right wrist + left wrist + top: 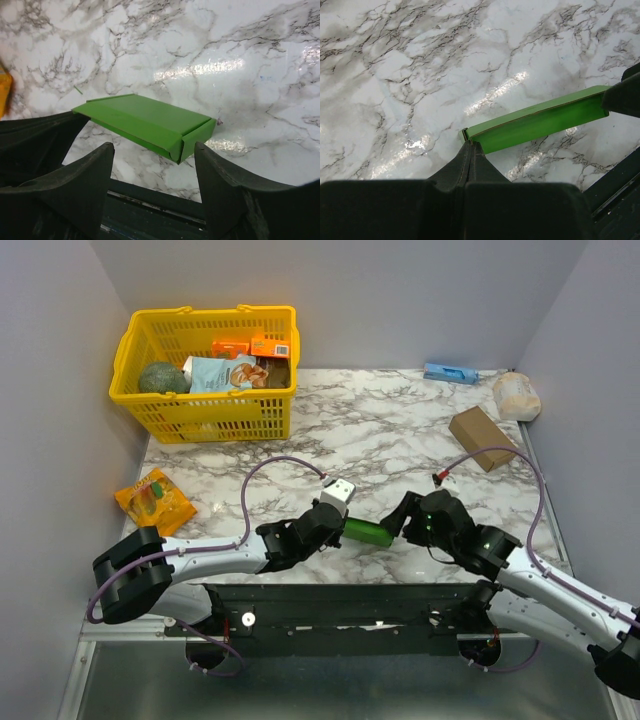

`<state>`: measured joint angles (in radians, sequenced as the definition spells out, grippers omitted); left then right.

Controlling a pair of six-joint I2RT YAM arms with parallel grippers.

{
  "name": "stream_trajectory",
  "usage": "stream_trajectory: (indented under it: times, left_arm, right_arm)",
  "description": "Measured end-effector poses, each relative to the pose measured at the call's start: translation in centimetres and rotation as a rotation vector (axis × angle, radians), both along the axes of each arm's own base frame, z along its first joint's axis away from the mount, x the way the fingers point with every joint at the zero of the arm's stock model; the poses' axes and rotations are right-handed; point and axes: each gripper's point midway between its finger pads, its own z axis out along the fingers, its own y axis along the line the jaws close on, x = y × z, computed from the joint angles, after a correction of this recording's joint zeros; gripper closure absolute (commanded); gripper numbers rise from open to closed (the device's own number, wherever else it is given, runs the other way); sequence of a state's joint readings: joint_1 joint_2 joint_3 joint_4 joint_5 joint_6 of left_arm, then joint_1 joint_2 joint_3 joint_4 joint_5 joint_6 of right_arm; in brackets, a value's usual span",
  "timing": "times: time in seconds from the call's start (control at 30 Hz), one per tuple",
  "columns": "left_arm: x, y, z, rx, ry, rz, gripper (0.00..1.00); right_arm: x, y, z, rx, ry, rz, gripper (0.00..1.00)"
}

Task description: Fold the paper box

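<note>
Paper box is located near the marble table's front edge, between the 2 grippers. Left gripper is pinched shut on 1 end. Right gripper is spread around the other end, not touching it. Step is judged as end-flap closing. Next, that flap needs to be pressed in squarely.

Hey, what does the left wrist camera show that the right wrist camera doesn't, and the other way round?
Only the left wrist view: the left gripper with its fingers pressed together, shut on one end of the paper box, which appears edge-on as a long thin strip.
Only the right wrist view: the box's broad flat face and a folded end flap, the right gripper open with a finger either side of it, and a sliver of orange packet at the left edge.
Both: the green box over the marble table.
</note>
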<state>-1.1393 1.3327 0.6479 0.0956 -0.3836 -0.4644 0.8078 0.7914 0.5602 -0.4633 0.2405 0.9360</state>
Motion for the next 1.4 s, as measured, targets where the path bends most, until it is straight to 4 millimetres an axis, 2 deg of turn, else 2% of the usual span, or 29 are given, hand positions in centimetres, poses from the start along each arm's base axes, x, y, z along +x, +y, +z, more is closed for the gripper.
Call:
stream_trajectory:
  times: [0.2,0.7,1.0,1.27,1.4]
  left_arm:
    - [0.0,0.0,0.0,0.0,0.0,0.0,1.0]
    - [0.0,0.0,0.0,0.0,0.0,0.0,1.0]
    - [0.0,0.0,0.0,0.0,0.0,0.0,1.0]
    - [0.0,0.0,0.0,0.0,0.0,0.0,1.0]
    - [0.0,0.0,0.0,0.0,0.0,0.0,1.0]
  right_arm:
    - [0.6,-0.2,0.2,0.1,-0.018,-0.058,0.27]
    - [-0.2,-1.0,-2.7,0.206,0.038,-0.166,0.33]
    - [0.0,-0.9,-2.5,0.261,0.029,-0.192,0.35]
    - [0.1,-0.8,-0.9,0.318,-0.015,-0.193,0.34]
    - [0.2,-0.9,-1.2,0.31,-0.011,-0.202,0.34]
